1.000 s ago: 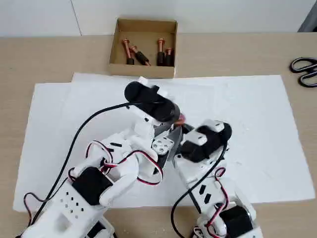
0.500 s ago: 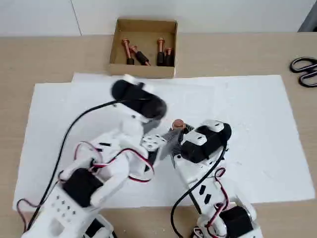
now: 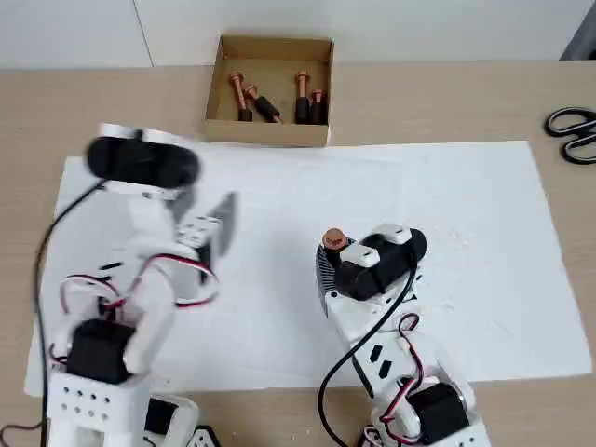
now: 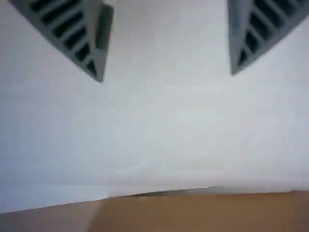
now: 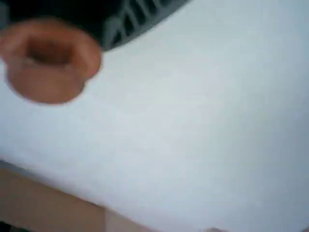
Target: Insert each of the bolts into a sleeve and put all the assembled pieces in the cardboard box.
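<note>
Left gripper (image 4: 166, 72) has swung away leftward over the white paper (image 3: 466, 233), jaws apart (nothing held); right gripper (image 3: 326, 263) clamps a bolt (image 3: 333, 239).

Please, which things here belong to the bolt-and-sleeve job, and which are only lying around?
Belong to the job:
cardboard box
four assembled pieces inside the box
copper bolt over the white paper

Only lying around:
scissors near the table's far right edge
white paper spread under the arms
</note>
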